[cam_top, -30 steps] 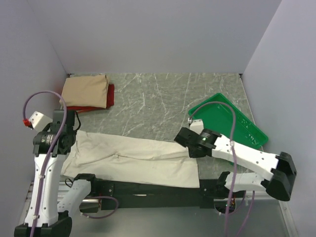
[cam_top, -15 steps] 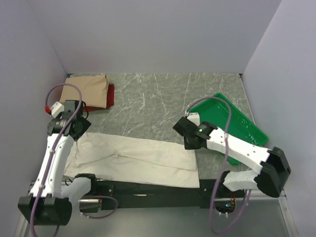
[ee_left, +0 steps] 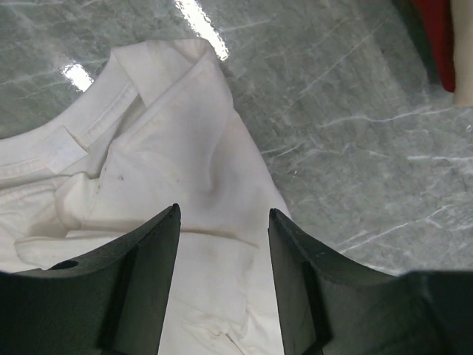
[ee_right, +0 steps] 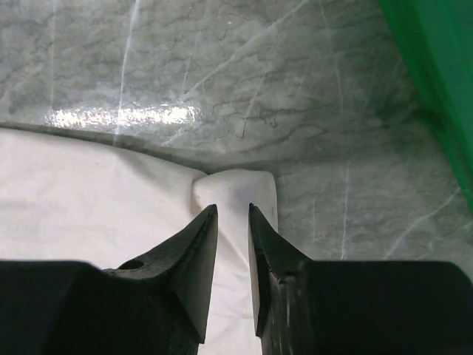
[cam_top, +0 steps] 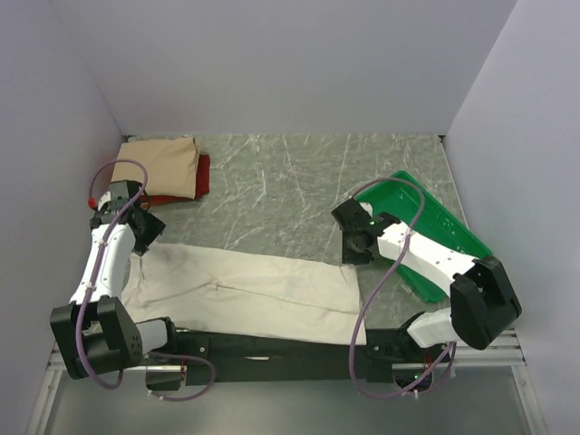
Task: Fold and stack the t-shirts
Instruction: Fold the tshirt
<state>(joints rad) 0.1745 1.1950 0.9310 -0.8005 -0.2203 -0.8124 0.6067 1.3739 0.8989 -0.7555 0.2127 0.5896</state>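
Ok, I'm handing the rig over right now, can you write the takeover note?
Left gripper: open, over the collar-end corner of the cream shirt, nothing held.
Right gripper: narrowly open over that shirt's far right corner, nothing held.
Tan shirt lies folded on the red shirt, far left corner: done.
Left to do: fold the cream shirt, now a long band near the bases, and stack it there.

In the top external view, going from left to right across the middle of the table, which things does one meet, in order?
left gripper → cream t-shirt → right gripper → green tray. The tan t-shirt and the red t-shirt, at the far left, overlap the left gripper sideways, so they are left out.
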